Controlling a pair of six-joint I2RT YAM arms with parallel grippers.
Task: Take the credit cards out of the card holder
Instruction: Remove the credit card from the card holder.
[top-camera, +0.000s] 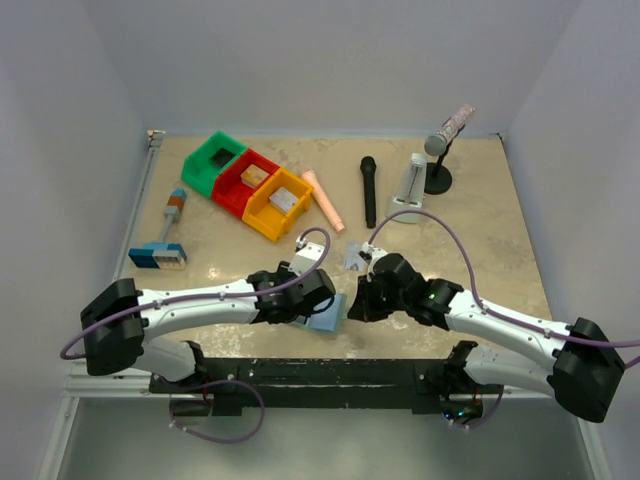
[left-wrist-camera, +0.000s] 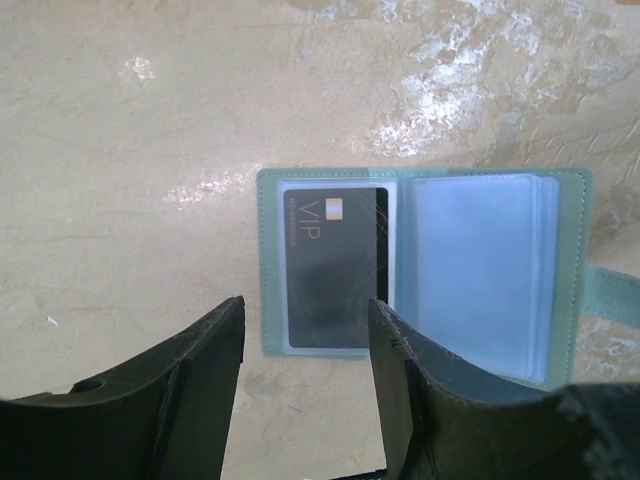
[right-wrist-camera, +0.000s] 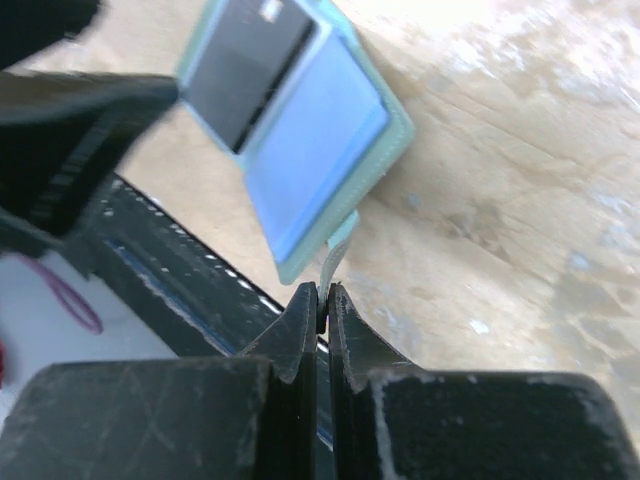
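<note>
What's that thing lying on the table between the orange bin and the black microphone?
A pale pink stick-like object lies slanted between the orange bin and the black microphone. The overhead view shows it.

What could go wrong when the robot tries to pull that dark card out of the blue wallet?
The right gripper pinches only the thin strap, so the card holder could twist or slide when tugged. The open left gripper might shove the holder along instead of catching the dark card.
</note>
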